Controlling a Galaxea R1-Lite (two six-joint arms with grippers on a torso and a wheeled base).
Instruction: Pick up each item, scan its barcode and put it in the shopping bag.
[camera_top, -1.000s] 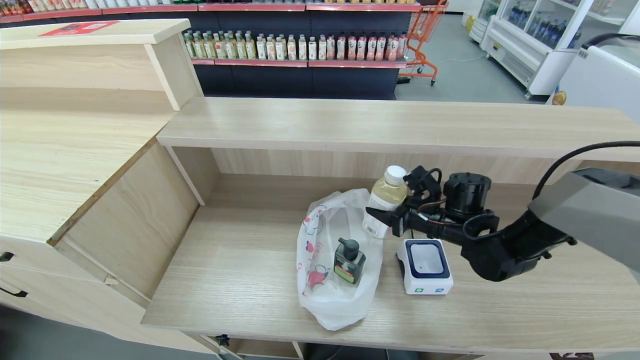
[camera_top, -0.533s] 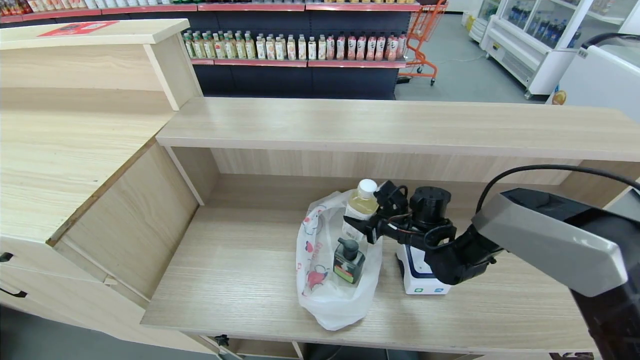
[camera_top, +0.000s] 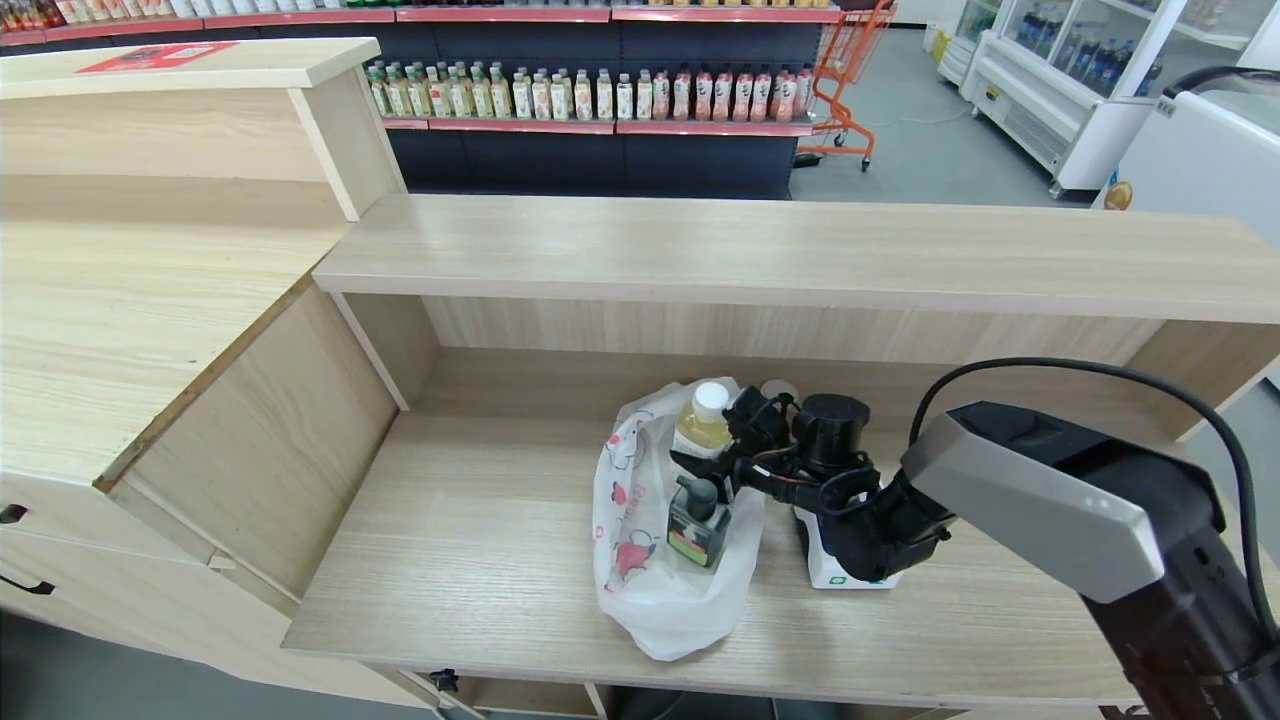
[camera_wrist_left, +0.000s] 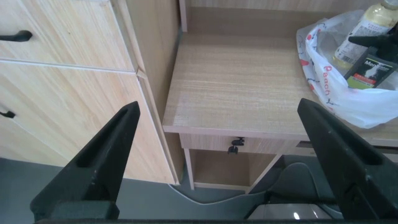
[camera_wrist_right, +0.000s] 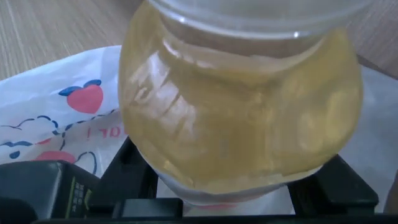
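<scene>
My right gripper (camera_top: 712, 462) is shut on a bottle of pale yellow drink (camera_top: 702, 424) with a white cap, held upright inside the white shopping bag (camera_top: 640, 580). The drink bottle (camera_wrist_right: 239, 106) looms close in the right wrist view, with the printed shopping bag (camera_wrist_right: 56, 130) behind it. A dark green pump bottle (camera_top: 698, 520) lies inside the bag. The white barcode scanner (camera_top: 840, 565) stands right of the bag, partly hidden by my arm. My left gripper (camera_wrist_left: 221, 162) is open, hanging off the counter's left front corner, far from the shopping bag (camera_wrist_left: 339, 87).
The lower wooden counter (camera_top: 480, 540) has free room left of the bag. A raised shelf (camera_top: 780, 250) runs along the back and a tall cabinet side (camera_top: 270, 430) closes the left. Drawers with black handles (camera_wrist_left: 15, 37) stand beside my left gripper.
My right arm has carried the drink bottle leftward and downward, from the bag's right edge into the bag. The bag, pump bottle and scanner have stayed put.
</scene>
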